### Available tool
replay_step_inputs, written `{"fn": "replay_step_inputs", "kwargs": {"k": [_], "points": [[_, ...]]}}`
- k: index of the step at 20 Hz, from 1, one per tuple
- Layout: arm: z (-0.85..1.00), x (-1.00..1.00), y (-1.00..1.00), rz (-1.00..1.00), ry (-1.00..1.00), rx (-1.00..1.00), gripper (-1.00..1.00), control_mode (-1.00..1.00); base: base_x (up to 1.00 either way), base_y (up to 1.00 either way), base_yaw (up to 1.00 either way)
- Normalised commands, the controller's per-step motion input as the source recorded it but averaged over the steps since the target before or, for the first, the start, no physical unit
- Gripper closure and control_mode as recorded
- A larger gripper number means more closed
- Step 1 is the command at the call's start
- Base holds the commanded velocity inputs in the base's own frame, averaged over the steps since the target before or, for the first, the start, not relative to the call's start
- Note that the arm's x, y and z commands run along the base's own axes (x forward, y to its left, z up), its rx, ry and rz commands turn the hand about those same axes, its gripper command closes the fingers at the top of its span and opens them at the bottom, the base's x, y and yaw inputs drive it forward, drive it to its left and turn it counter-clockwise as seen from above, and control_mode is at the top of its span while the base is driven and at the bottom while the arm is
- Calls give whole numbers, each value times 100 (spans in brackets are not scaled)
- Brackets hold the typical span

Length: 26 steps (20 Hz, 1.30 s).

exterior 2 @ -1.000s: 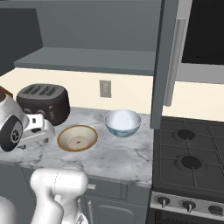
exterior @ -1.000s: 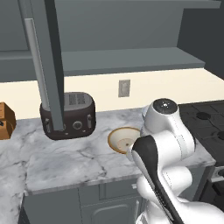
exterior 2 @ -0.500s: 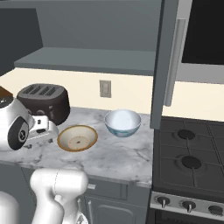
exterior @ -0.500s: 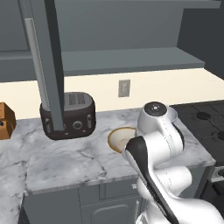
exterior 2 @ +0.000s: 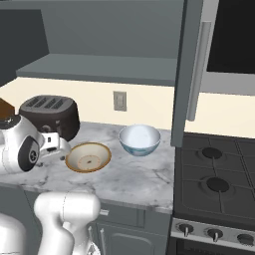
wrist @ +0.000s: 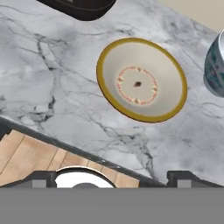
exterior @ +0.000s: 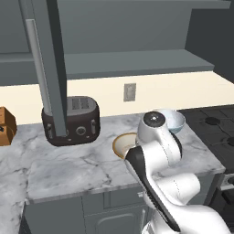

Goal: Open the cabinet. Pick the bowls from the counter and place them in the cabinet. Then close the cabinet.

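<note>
The cabinet stands open, its left door [exterior: 48,68] and right door [exterior 2: 191,74] swung out over the counter [exterior: 68,164], with the grey shelf [exterior 2: 99,67] bare. A cream bowl with a tan rim [exterior: 122,142] [exterior 2: 88,157] [wrist: 142,78] sits on the marble. The white bowl with a blue pattern [exterior: 174,119] [exterior 2: 140,139] [wrist: 215,65] rests just beyond it toward the stove. My gripper [exterior 2: 54,143] [wrist: 111,178] hovers over the counter's front edge beside the cream bowl, open, its fingertips [wrist: 40,178] wide apart with nothing between them.
A dark toaster [exterior: 71,121] [exterior 2: 50,114] stands at the back left of the counter. A gas stove [exterior 2: 214,169] adjoins the counter's right end. A brown wooden box [exterior: 4,128] sits far left. A wall outlet [exterior 2: 119,101] is on the backsplash.
The hand has come down toward the cream bowl, with the elbow following. The bowls and cabinet doors have not moved.
</note>
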Motion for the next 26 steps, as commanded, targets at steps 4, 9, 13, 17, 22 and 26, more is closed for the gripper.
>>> {"fn": "replay_step_inputs", "kwargs": {"k": [4,9,13,17,22,26], "points": [[-36,25,0,0,-3,0,-100,-100,0,0,0],[-29,15,0,0,0,0,-100,-100,0,0,0],[-29,16,0,0,0,0,-100,-100,0,0,0],[-28,24,0,0,0,0,-100,-100,0,0,0],[-33,28,0,0,0,0,-100,-100,0,0,0],[-31,35,0,0,0,0,-100,-100,0,0,0]]}}
